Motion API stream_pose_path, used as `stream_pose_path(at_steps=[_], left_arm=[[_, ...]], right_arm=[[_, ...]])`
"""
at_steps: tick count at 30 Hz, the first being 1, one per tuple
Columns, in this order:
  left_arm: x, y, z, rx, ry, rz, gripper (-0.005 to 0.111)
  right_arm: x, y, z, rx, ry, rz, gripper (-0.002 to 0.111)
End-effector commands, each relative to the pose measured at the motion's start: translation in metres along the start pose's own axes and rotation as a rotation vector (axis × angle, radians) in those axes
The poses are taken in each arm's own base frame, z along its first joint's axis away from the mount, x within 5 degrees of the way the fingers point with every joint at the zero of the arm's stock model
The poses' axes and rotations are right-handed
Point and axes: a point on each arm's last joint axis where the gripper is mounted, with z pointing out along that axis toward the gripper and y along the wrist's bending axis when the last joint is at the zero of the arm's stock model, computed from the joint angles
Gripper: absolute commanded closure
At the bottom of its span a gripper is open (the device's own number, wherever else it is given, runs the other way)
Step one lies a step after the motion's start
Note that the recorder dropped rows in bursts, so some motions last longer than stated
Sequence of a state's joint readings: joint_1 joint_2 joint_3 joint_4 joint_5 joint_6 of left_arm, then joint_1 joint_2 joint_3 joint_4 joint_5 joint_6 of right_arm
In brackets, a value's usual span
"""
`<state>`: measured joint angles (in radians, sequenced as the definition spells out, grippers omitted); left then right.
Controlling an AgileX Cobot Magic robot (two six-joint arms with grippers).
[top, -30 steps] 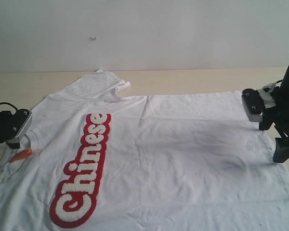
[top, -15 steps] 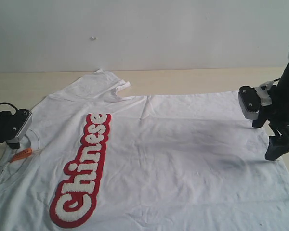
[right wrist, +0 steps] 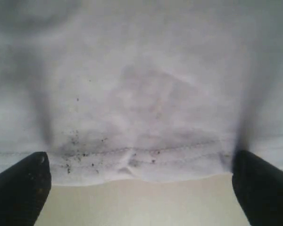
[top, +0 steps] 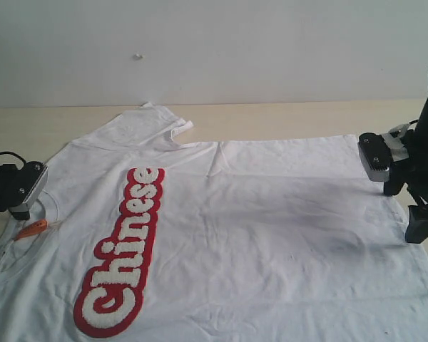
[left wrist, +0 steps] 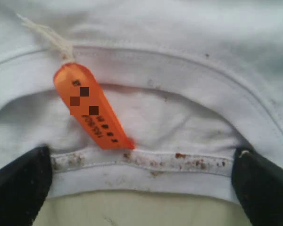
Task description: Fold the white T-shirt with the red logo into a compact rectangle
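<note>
The white T-shirt (top: 257, 228) lies flat on the table, collar to the left and hem to the right. The red logo (top: 125, 253) runs along its chest, letters up. My left gripper (left wrist: 142, 155) is open at the neck, one finger (left wrist: 19, 183) on each side of the ribbed collar (left wrist: 146, 165), close to the orange neck tag (left wrist: 92, 108). My right gripper (right wrist: 139, 157) is open at the hem (right wrist: 141, 160), its fingers (right wrist: 262, 188) wide apart with the hem's edge between them. Neither gripper holds cloth.
The beige table (top: 285, 114) shows beyond the shirt's far side and past the hem at right. A white wall (top: 214, 43) stands behind. One sleeve (top: 146, 121) lies spread on the shirt's far side, left of centre. The shirt's near part runs out of the exterior view.
The right gripper swung slightly left and up over the hem, then came back right and down to about where it began. The left arm and the shirt have not moved.
</note>
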<state>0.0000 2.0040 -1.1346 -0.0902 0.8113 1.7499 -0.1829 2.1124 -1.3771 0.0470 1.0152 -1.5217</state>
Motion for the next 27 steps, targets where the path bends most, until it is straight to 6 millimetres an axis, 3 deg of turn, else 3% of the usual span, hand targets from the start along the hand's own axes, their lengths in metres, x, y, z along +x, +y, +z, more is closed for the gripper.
stream_pose_path(at_steps=[1, 14, 27], left_arm=[[0.002, -0.003, 0.014, 0.041, 0.006, 0.003, 0.003], [0.002, -0.003, 0.014, 0.041, 0.006, 0.003, 0.003], [0.002, -0.003, 0.014, 0.041, 0.006, 0.003, 0.003]], right_arm=[[0.002, -0.001, -0.001, 0.006, 0.003, 0.005, 0.003], [0.004, -0.001, 0.016, 0.110, 0.015, -0.007, 0.003], [-0.003, 0.003, 0.009, 0.083, -0.053, -0.043, 0.003]])
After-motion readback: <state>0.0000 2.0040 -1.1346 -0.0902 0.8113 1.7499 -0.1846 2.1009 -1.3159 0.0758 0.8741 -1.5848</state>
